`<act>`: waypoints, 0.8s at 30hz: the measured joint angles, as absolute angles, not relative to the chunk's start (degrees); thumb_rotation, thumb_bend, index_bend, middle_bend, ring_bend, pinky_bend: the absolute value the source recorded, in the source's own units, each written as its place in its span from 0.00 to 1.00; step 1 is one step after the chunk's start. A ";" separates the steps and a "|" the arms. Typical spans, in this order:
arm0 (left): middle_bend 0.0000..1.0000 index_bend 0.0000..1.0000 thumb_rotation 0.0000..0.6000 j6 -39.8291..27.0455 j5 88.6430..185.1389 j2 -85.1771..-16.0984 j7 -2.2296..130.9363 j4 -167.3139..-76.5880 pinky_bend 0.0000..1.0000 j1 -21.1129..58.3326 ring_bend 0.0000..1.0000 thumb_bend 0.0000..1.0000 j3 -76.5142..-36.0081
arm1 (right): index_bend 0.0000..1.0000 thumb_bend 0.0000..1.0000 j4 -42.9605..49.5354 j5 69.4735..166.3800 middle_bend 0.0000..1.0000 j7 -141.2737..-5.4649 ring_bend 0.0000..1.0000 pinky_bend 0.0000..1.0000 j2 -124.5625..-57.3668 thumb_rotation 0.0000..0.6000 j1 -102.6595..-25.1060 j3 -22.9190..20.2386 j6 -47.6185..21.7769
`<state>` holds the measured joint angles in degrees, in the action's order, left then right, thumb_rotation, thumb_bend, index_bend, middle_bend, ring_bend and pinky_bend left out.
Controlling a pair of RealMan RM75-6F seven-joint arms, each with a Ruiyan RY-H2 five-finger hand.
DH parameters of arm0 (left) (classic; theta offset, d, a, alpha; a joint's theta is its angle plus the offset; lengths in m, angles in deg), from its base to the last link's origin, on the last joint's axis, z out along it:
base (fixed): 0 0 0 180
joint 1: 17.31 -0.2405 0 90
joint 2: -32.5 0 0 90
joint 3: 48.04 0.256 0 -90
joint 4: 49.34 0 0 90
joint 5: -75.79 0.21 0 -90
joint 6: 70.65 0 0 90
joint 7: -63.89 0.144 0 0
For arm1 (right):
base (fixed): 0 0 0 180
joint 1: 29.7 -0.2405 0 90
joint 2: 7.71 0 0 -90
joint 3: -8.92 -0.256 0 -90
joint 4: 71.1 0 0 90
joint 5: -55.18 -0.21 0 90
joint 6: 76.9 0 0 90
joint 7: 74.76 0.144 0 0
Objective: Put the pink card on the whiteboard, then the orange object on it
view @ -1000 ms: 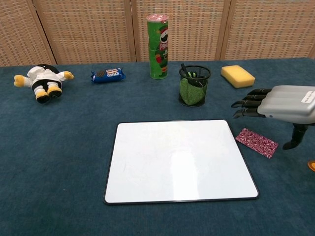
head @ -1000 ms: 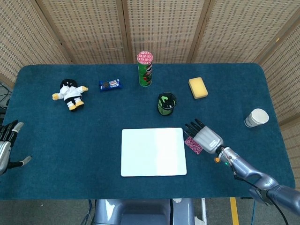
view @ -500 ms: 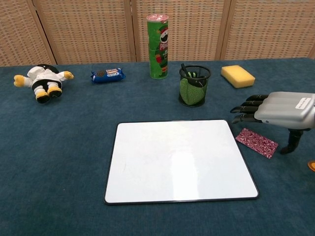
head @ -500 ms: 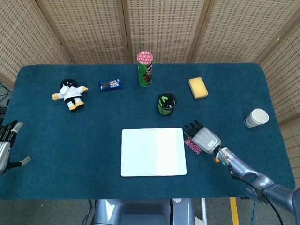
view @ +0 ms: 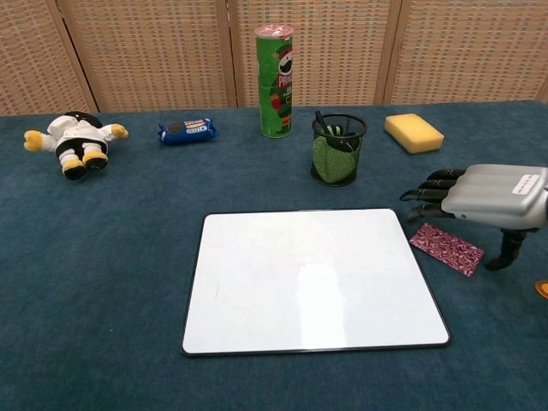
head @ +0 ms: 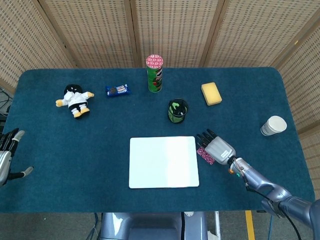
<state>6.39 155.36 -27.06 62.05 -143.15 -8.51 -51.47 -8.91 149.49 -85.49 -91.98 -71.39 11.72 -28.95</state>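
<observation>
Pink card (view: 446,248) lies flat on the cloth just right of the whiteboard (view: 308,278), not yet on it. Over the last second my right hand (view: 484,195) has sunk lower; it now hovers over the card's far end, fingers (view: 428,189) apart and only slightly curled, holding nothing. I judge I am closing for the pick. The orange object (view: 543,288) shows only as a sliver at the frame edge, right of the card. My left hand (head: 6,150) idles open, well left of the whiteboard. Beyond the whiteboard stands a mesh pen cup (view: 336,149), clear of my path; nothing blocks the slide across.
</observation>
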 measured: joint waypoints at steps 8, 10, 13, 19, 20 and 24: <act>0.00 0.00 1.00 6.46 155.43 -26.95 61.75 -143.13 0.00 -8.54 0.00 0.00 -51.46 | 0.29 0.00 -8.81 148.99 0.00 -85.83 0.00 0.00 -92.23 1.00 -71.60 11.83 -29.08; 0.00 0.00 1.00 6.45 155.49 -26.91 61.68 -143.13 0.00 -8.55 0.00 0.00 -51.41 | 0.33 0.00 -8.79 148.83 0.00 -85.95 0.00 0.00 -92.29 1.00 -71.61 11.85 -29.05; 0.00 0.00 1.00 6.40 155.50 -26.90 61.65 -143.11 0.00 -8.54 0.00 0.00 -51.39 | 0.39 0.00 -8.69 148.64 0.00 -85.85 0.00 0.00 -92.36 1.00 -71.59 11.90 -28.92; 0.00 0.00 1.00 6.34 155.49 -26.92 61.65 -143.10 0.00 -8.51 0.00 0.00 -51.38 | 0.39 0.03 -8.61 148.44 0.00 -85.27 0.00 0.00 -92.36 1.00 -71.58 12.07 -28.70; 0.00 0.00 1.00 6.29 155.46 -26.92 61.67 -143.10 0.00 -8.49 0.00 0.00 -51.38 | 0.40 0.03 -8.54 148.42 0.00 -85.13 0.00 0.00 -92.29 1.00 -71.59 12.09 -28.62; 0.00 0.00 1.00 6.24 155.43 -26.91 61.74 -143.15 0.00 -8.46 0.00 0.00 -51.36 | 0.40 0.04 -8.13 148.38 0.00 -84.90 0.00 0.00 -91.96 1.00 -71.65 12.05 -28.23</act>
<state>6.24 155.43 -26.91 61.74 -143.15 -8.46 -51.36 -8.13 148.38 -84.90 -91.96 -71.65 12.05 -28.23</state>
